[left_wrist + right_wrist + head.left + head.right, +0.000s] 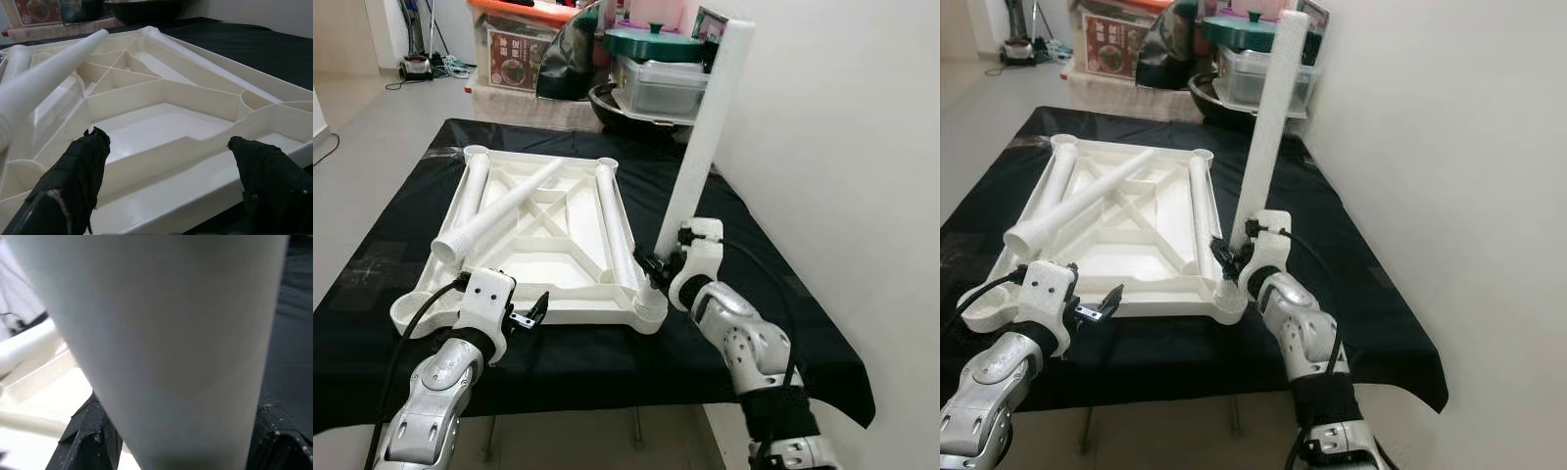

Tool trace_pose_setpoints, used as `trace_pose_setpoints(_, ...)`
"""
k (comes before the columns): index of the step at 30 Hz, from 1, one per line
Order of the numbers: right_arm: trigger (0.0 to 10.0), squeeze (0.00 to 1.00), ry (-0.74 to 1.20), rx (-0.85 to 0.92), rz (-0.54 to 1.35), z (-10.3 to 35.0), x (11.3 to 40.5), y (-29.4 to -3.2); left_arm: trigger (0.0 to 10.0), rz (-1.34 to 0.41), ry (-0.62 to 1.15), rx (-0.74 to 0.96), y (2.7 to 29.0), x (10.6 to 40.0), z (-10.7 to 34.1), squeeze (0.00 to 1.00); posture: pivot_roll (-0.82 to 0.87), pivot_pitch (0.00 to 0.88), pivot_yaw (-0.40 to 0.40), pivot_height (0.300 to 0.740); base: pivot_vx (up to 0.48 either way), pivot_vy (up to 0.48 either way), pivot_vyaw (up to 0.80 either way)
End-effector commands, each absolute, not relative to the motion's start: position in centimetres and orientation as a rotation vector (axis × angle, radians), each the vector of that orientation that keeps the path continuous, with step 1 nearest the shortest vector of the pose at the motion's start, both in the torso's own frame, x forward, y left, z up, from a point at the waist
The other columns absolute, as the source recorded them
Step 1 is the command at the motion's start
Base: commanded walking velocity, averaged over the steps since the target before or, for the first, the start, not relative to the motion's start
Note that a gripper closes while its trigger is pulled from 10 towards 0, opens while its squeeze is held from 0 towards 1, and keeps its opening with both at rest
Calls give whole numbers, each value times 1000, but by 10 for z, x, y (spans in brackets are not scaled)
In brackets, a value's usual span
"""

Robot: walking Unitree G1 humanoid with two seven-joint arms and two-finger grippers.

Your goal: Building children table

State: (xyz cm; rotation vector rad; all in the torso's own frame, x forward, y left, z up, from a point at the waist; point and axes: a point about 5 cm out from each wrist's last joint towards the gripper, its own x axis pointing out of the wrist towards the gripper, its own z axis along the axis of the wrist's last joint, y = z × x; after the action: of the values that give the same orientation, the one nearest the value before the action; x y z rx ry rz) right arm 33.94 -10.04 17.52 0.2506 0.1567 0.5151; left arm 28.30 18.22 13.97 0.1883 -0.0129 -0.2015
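Right gripper (pixel 658 266) clamped on upright table leg (pixel 703 137) at tabletop (pixel 570 257) lower-right corner; left gripper (pixel 166 147) wide, lower left.

The foot of the upright leg (pixel 700 147) is hidden behind the right pincer (pixel 653 266) where it meets the corner socket of the upturned tabletop (pixel 558 264), so its seating cannot be told. In the right wrist view that leg (pixel 166 342) is a blur, its ends cut off. Beyond the tabletop, the boxes and pots (pixel 651 69) are cropped by the frame's edge, their labels too small to read.
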Motion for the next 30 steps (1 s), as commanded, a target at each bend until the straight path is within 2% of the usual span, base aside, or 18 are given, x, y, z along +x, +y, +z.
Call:
trace_pose_setpoints(1,10000,0,47,224,796,201,325,-81,10000,-210,-6,179,179,284,137,0,141,0,-199,740,0,0,0)
trace_pose_setpoints(2,10000,0,47,224,796,201,325,-81,10000,-210,-6,179,179,284,137,0,141,0,-199,740,0,0,0)
trace_pose_setpoints(4,10000,0,36,150,996,201,307,-69,10000,-210,-7,178,179,284,137,0,143,0,-202,740,0,0,0)
trace_pose_setpoints(6,10000,0,45,104,1049,196,302,-64,10000,-209,-7,177,179,284,137,0,143,0,-202,740,0,0,0)
trace_pose_setpoints(11,10000,0,96,90,1050,182,306,-61,10000,-208,-7,175,177,285,137,0,161,0,-217,740,0,0,0)
trace_pose_setpoints(12,3412,0,102,105,1028,180,309,-62,10000,-207,-8,174,177,284,136,0,157,0,-214,740,0,0,0)
trace_pose_setpoints(13,3412,0,107,119,997,180,313,-63,10000,-206,-8,173,178,284,136,0,157,0,-214,740,0,0,0)
trace_pose_setpoints(14,0,0,115,127,951,178,318,-65,10000,-205,-9,173,178,284,136,0,155,0,-213,740,0,0,0)
trace_pose_setpoints(16,0,0,152,137,783,172,332,-73,10000,-206,-10,171,178,284,137,0,152,0,-212,740,0,0,0)
trace_pose_setpoints(17,0,0,152,137,783,172,332,-73,10000,-206,-10,171,178,284,137,0,152,0,-212,740,0,0,0)
trace_pose_setpoints(19,0,0,203,197,499,163,349,-93,10000,-208,-11,170,178,284,137,0,146,0,-209,740,0,0,0)
trace_pose_setpoints(22,0,0,280,258,167,146,356,-121,10000,-209,-12,169,177,284,137,0,143,0,-206,740,0,0,0)
trace_pose_setpoints(23,0,0,280,258,167,146,356,-121,10000,-209,-12,169,177,284,137,0,143,0,-206,740,0,0,0)
trace_pose_setpoints(24,0,0,318,272,62,138,352,-128,10000,-208,-13,169,177,284,137,0,143,0,-206,740,0,0,0)
trace_pose_setpoints(29,0,0,308,236,17,137,346,-119,10000,-204,-13,171,178,283,137,0,152,0,-207,740,0,0,0)
trace_pose_setpoints(30,10000,0,314,232,41,137,345,-111,10000,-202,-12,173,178,283,137,0,152,0,-207,740,0,0,0)
